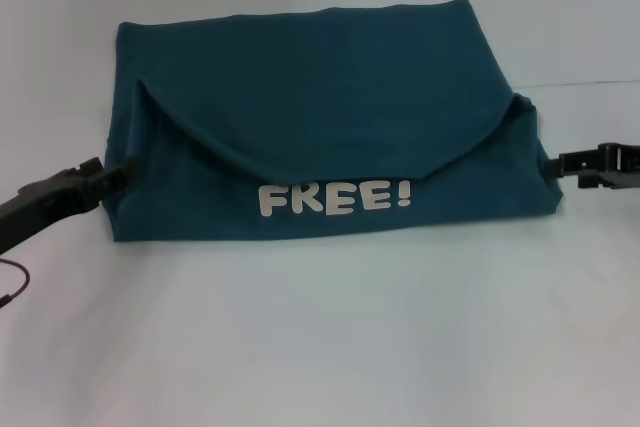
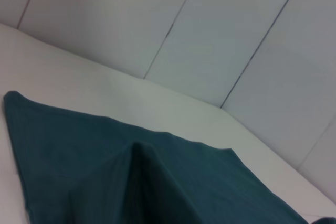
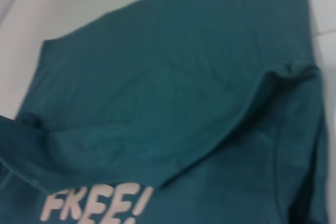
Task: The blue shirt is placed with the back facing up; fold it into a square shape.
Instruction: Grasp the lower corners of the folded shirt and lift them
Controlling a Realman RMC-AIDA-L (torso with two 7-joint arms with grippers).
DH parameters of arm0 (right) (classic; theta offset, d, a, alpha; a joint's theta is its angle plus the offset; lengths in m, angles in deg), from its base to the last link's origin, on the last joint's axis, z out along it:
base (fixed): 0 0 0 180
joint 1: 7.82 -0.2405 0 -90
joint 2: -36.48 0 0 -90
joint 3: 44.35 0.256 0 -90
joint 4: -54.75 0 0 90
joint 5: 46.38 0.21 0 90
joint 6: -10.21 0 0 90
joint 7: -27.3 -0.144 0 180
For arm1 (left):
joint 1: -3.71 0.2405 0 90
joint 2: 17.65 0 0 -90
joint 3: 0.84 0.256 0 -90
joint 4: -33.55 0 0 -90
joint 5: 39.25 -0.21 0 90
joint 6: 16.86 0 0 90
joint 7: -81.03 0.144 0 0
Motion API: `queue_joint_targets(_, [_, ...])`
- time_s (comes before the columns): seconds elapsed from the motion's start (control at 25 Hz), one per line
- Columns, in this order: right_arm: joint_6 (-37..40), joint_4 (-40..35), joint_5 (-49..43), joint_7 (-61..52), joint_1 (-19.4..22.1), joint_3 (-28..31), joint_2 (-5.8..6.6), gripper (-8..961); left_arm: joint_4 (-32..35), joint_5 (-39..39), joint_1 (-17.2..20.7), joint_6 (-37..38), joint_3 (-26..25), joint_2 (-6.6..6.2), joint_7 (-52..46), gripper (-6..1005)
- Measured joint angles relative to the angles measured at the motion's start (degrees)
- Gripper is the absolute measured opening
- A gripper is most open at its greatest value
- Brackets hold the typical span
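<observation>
Shirt [image 1: 320, 97] lies mid-frame on the white worktop [image 1: 320, 347], already a rough rectangle, its flap sagging above the lettering [image 1: 335, 197]. Left pincer [image 1: 122, 172] and right pincer [image 1: 553, 165] are open by its side edges; squaring remains.

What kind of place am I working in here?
Probably a lab test bench: a plain white tabletop, a white panelled wall behind it, and only the dark teal-blue cotton T-shirt laid out.
</observation>
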Motion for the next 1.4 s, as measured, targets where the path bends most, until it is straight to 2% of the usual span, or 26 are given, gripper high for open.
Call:
queue_joint_targets(0.36, [-0.3,-0.2,-1.8,-0.3,0.0,0.2,-0.34,707,0.2,-2.7,0.5,0.0,0.1,0.06,0.8,725])
queue_joint_targets(0.56, [-0.3,-0.2,-1.7,-0.3,0.0,0.0,-0.43,708,-0.2,-6.3,0.2,-3.1,0.6,0.06,1.4,725])
queue_joint_targets(0.76, [-0.3,-0.2,-1.7,-0.3,0.0,0.1,-0.45,708,-0.4,-7.2,0.1,-7.6,3.4,0.79,2.4,725])
queue_joint_targets(1.08, [-0.4,-0.2,-1.6,-0.1,0.0,0.3,-0.85,707,-0.2,-7.3,-0.7,-15.6,10.8,1.86,2.9,725])
queue_joint_targets(1.4, [-0.2,-0.2,-1.5,-0.2,0.2,0.4,-0.87,707,-0.3,-7.4,-1.0,-17.6,11.3,2.08,4.8,726])
